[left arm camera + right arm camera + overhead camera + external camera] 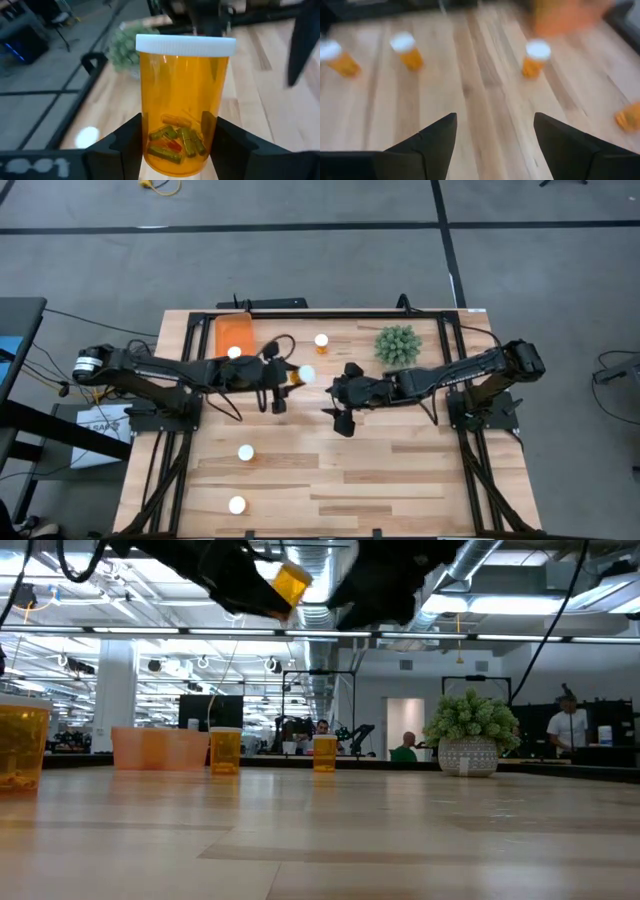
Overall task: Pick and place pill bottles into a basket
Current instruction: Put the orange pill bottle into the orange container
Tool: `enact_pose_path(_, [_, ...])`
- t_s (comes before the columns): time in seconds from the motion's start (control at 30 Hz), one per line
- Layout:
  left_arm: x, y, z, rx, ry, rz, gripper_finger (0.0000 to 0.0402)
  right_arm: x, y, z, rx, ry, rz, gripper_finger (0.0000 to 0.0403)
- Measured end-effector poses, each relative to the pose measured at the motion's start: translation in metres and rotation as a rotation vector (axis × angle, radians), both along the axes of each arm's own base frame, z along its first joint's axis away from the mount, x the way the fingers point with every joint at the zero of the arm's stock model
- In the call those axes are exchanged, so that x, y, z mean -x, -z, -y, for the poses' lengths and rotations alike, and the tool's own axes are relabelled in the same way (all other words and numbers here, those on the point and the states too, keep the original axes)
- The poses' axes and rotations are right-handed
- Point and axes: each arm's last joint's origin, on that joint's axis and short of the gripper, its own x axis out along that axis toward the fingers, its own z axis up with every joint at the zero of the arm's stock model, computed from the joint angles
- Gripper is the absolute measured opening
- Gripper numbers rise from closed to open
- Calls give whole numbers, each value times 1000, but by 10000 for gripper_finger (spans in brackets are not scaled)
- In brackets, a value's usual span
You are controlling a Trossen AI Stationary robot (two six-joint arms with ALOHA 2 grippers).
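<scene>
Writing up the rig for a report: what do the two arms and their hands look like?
Both arms are dark, slim and jointed, on dark bases at the table's sides. The left hand and right hand each have two dark, flat, wedge-shaped fingers. Black cables trail beside each base.

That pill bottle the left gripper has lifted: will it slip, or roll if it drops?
The pill bottle looks like smooth rigid plastic, so the left gripper, pinching only its lower sides, might let it slip. With few capsules inside, it is probably light. Being cylindrical, it would likely roll if dropped sideways.

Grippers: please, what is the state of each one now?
Left gripper: closed on a pill bottle, held above the table.
Right gripper: open, holding nothing.
</scene>
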Motion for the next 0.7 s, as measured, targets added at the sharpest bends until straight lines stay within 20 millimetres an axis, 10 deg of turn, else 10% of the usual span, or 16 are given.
enact_pose_path(0.43, [120, 4, -29, -21, -368, 326, 175, 17, 9, -25, 136, 128, -98, 260])
enact_pose_path(0.7, [152, 42, -37, -29, -603, 414, 174, 26, 34, -30, 122, 216, -72, 260])
